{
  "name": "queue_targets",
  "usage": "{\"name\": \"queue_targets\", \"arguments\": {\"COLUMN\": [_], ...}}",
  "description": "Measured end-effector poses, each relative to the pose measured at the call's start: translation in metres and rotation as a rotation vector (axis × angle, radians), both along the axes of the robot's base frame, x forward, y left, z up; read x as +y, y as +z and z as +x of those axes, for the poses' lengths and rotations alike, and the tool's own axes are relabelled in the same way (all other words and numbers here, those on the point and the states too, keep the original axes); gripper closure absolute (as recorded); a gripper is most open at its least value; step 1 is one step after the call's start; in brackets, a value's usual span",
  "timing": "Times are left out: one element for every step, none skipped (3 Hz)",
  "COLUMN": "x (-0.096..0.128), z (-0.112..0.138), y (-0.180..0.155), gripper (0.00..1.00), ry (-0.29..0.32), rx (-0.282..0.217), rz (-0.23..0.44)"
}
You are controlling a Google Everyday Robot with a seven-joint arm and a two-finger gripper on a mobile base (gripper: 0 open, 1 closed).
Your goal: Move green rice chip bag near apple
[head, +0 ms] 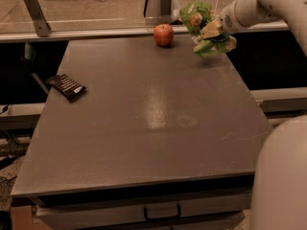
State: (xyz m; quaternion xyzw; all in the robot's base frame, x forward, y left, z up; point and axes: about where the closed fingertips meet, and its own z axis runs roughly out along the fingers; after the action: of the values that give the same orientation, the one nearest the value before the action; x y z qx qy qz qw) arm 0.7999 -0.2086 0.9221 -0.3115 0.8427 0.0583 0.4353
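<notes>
One gripper [214, 32] clamped on green rice chip bag [195, 14], hovering above far right of table [144, 128], apple [163, 34] just left of bag, black packet [67, 86] near left edge

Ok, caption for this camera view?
Gripper holds crinkly bright-green rice chip bag above grey table, beside small round red apple.

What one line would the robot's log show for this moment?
gripper: shut on green chip bag, above table far right corner | apple: on table, left of bag | black packet: left edge
</notes>
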Motion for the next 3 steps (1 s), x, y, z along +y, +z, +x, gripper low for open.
{"name": "queue_targets", "arguments": {"x": [-0.005,-0.008,-0.006], "z": [0.018,0.029,0.036], "y": [-0.018,-0.033,-0.044], "gripper": [1.0,1.0,0.82], "ry": [-0.114,-0.192,-0.23], "rx": [0.02,0.037,0.058], "rz": [-0.001,0.002,0.0]}}
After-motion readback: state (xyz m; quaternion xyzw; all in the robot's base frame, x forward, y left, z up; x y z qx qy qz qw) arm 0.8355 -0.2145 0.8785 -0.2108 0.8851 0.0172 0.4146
